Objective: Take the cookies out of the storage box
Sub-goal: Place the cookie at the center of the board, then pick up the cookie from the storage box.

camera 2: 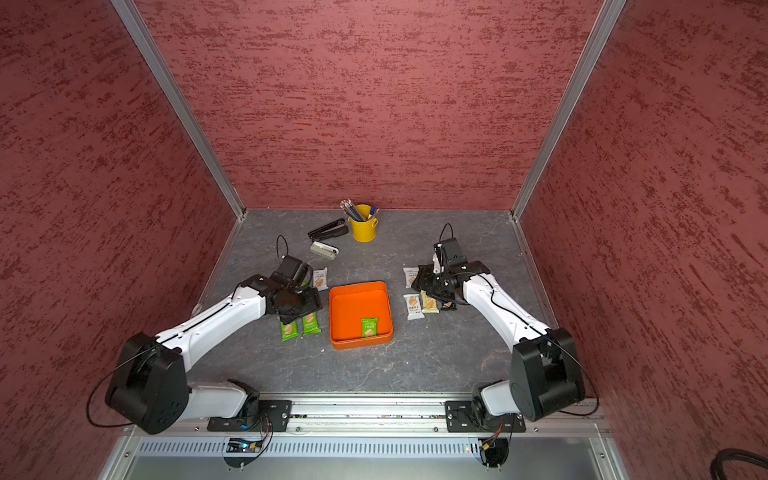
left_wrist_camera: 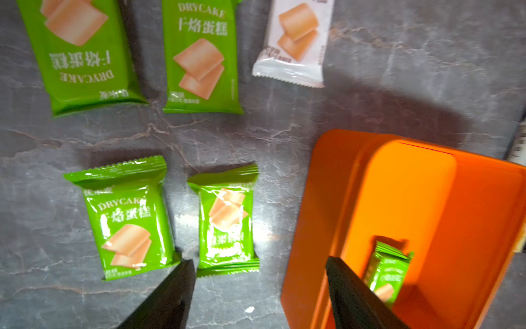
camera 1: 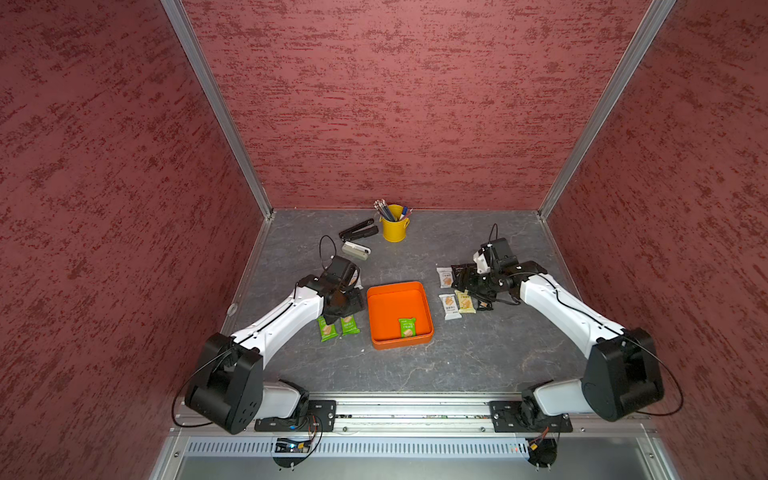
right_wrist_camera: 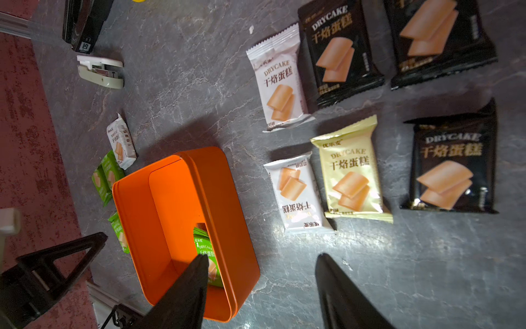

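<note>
One green packet (camera 1: 407, 327) lies in the storage box (camera 1: 390, 303). Other cookies (camera 1: 449, 306) flank it on the desk (camera 1: 415, 365), laid out within each arm's reach. The left hand (left_wrist_camera: 259, 262) and right hand (right_wrist_camera: 262, 257) hang spread, empty.

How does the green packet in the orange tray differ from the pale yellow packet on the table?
Place: the green sealed packet lies inside the shallow orange plastic tray; the pale yellow sealed packet is out on the grey table. Company: the green one is alone in the tray; the yellow one lies beside a white packet. Both lie flat, printed DRYCAKE with tan biscuits.
</note>
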Tool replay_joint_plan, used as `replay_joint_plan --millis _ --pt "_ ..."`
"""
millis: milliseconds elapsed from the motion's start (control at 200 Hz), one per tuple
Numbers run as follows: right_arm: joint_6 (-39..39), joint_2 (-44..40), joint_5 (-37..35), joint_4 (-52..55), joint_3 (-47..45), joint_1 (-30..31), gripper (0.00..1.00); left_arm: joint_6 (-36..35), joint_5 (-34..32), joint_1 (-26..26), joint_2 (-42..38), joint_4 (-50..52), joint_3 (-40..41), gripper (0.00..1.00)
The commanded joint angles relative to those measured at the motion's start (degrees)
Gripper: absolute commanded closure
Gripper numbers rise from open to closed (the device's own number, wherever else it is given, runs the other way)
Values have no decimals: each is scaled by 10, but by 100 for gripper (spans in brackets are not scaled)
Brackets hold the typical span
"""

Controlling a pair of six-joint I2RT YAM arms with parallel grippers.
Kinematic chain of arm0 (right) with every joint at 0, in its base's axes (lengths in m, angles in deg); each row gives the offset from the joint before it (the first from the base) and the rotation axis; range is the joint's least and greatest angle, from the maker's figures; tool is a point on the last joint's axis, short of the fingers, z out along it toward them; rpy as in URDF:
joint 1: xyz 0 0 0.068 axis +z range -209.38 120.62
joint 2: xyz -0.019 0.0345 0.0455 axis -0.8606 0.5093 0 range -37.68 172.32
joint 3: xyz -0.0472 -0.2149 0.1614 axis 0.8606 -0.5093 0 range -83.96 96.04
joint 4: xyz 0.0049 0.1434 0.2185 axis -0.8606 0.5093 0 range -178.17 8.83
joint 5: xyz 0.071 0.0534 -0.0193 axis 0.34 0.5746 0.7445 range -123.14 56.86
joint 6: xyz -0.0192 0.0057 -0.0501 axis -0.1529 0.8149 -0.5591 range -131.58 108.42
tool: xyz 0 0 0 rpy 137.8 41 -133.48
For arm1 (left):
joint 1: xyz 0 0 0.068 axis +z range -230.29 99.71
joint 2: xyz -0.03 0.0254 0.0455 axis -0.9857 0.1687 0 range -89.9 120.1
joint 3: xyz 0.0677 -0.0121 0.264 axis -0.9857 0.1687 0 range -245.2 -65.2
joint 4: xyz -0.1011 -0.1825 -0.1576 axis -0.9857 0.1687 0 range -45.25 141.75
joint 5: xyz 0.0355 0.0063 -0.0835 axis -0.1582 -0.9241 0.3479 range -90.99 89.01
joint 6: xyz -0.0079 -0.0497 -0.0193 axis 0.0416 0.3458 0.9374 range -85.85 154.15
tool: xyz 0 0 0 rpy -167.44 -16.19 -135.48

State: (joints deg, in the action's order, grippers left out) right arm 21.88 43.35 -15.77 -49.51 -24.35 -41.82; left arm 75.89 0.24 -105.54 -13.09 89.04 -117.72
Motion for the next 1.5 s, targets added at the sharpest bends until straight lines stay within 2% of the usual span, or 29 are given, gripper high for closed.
replay_joint_plan --millis 0,341,596,1112,1493 --pt "-20 -22 -2 2 -8 -3 35 41 -9 -38 -10 23 -34 23" --pt "-53 -52 -1 9 -34 -3 35 136 -44 -185 66 25 -103 23" --pt "-64 -66 2 13 -51 -6 35 155 -55 -249 181 52 -180 23" --pt "-84 -90 -14 39 -58 -15 34 135 -26 -277 335 76 -271 21" --pt "-91 -89 -22 42 -64 -22 34 124 -26 -284 387 81 -289 21"
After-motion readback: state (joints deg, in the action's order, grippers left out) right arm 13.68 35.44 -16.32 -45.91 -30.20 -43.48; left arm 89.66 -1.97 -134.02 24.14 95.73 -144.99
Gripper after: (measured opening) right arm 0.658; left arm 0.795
